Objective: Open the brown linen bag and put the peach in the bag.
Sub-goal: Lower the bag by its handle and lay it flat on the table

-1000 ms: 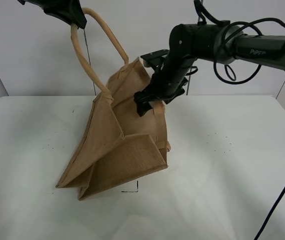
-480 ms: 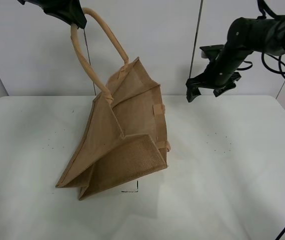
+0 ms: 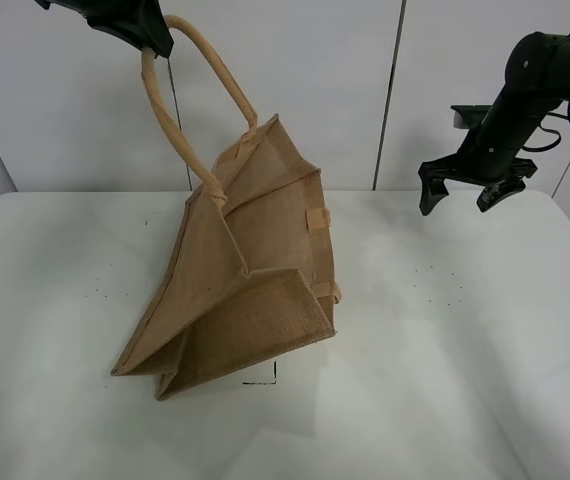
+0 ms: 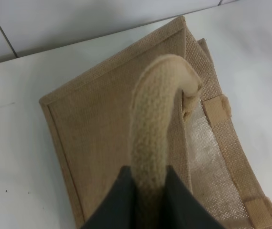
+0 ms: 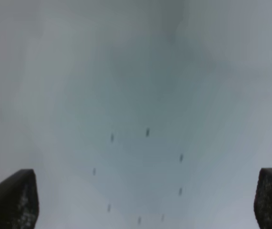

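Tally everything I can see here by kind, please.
Brown linen bag: 1
Pairs of robot fingers: 2 (left fingers pinch the bag's handle; right fingers open, empty)
Table: 1
Total: 4

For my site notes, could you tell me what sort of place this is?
Probably a robotics lab bench: a white table before plain white wall panels, with the left gripper holding the brown linen bag by a handle and the right gripper open.
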{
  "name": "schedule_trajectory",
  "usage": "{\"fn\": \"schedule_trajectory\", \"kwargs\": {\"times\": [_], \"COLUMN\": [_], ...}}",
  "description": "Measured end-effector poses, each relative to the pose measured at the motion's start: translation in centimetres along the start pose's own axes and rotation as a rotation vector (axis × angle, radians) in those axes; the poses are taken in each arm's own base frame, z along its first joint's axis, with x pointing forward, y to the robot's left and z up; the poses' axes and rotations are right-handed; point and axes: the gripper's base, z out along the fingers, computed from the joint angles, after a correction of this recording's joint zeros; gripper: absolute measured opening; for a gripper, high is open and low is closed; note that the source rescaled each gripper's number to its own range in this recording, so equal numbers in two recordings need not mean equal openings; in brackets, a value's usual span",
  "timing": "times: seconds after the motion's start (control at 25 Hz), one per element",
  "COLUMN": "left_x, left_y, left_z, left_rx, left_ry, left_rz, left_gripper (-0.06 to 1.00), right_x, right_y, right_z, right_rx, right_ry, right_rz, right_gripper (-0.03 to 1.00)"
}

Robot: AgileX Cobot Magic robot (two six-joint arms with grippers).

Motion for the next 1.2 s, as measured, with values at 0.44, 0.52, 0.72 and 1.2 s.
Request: {"fn": "schedule_trajectory", "kwargs": {"times": [0.44, 0.52, 0.72, 1.2], "left_x": [0.0, 0.0, 0.0, 0.0], "left_y": [0.0, 0.0, 0.0, 0.0], "left_z": [0.0, 0.0, 0.0, 0.0], "left_rx": [0.001, 0.001, 0.001, 0.001], "left_ry": [0.000, 0.000, 0.000, 0.000], "left_rz": [0.000, 0.000, 0.000, 0.000], "left_gripper": [0.00, 0.00, 0.00, 0.00], "right_x": [3.4, 5.7, 13.2, 32.8], "right_y": [0.6, 1.0, 2.0, 3.1], "right_z": [-3.7, -6.1, -11.8, -14.1], "right_rx": [-0.006, -0.005, -0.003, 0.020], "right_ry": [0.051, 0.036, -0.023, -0.298], "right_rz": [0.030, 0.029, 0.024, 0.013], "right_gripper": [1.00, 1.00, 1.00, 1.00]}}
